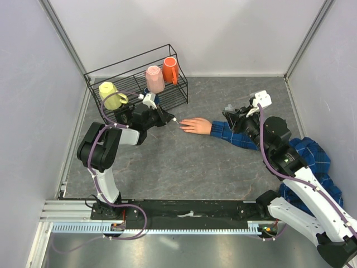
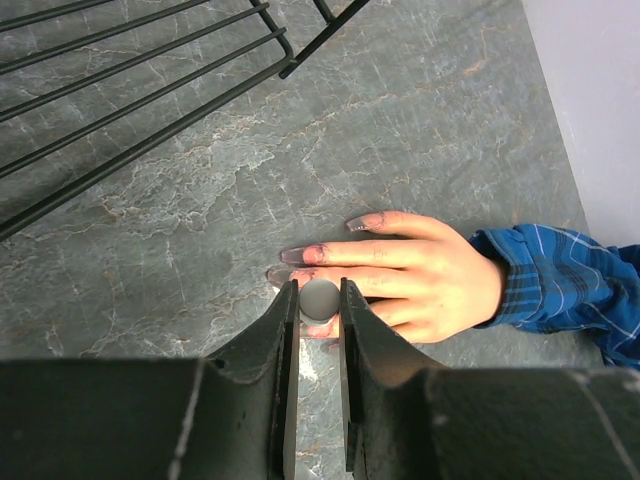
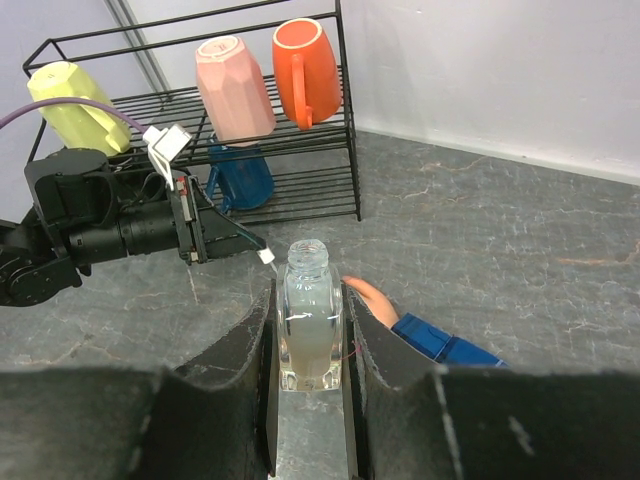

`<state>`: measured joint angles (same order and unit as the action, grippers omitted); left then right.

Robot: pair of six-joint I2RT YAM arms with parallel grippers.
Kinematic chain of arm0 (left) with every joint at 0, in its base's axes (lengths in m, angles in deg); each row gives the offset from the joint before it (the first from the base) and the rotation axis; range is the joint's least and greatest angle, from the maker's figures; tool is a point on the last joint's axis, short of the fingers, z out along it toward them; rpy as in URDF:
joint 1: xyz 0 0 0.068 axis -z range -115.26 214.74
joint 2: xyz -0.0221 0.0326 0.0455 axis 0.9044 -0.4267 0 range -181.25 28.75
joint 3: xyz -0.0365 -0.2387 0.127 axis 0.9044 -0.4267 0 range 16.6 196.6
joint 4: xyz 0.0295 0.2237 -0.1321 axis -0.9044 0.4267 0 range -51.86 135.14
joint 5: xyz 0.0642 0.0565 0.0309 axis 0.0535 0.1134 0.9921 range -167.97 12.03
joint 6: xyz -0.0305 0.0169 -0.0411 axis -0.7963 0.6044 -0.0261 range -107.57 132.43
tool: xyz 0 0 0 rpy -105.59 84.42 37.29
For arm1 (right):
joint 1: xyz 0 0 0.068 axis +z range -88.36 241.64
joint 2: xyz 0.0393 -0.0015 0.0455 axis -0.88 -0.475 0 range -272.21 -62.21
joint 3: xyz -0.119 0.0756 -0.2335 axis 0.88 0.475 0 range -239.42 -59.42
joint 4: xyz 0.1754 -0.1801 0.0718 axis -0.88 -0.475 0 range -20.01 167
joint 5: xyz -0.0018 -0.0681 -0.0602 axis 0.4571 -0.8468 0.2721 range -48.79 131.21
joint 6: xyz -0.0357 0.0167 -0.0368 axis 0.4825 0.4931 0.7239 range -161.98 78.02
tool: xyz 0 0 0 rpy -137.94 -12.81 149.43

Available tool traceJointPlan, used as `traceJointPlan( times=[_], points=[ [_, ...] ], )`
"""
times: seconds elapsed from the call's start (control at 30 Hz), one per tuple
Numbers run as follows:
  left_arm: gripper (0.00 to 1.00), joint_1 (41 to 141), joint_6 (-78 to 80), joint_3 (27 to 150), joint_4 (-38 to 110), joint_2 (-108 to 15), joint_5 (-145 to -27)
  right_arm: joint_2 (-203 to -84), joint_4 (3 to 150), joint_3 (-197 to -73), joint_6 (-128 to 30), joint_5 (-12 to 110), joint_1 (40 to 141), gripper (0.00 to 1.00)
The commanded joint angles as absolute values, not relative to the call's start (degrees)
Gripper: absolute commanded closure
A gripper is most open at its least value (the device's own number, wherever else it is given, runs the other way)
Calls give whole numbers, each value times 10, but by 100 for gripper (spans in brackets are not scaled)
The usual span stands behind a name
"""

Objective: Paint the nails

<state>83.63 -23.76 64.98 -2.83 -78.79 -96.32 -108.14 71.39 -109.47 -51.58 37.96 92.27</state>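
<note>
Both are clenched: the left tool (image 2: pixel 318 290) grasps a brush (image 2: pixel 320 299) right at the nails (image 2: pixel 298 256), and the right tool (image 3: pixel 308 295) grasps a clear bottle (image 3: pixel 308 325).

Left arm (image 1: pixel 103 148) — elbow folded, forearm level, reaching right; left gripper (image 2: pixel 318 285) pinched narrowly on a small round cap (image 2: pixel 319 299).
Right arm (image 1: pixel 290 162) — extended forward, wrist turned left; right gripper (image 3: pixel 308 295) clamped on an upright small clear bottle (image 3: pixel 308 335).

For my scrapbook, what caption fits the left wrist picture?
Left gripper pinches a round cap near the fake hand's smudged nails.
</note>
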Motion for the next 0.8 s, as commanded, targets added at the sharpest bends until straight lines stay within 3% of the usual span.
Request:
traceJointPlan(
  times=[0.0, 0.77],
  points=[
    [98, 841, -243, 640, -49, -765, -947, -1070, 745, -1094, -515, 392, 923, 100],
    [98, 902, -219, 571, -149, -736, -821, -1062, 743, -1092, -520, 409, 923, 100]
  ],
)
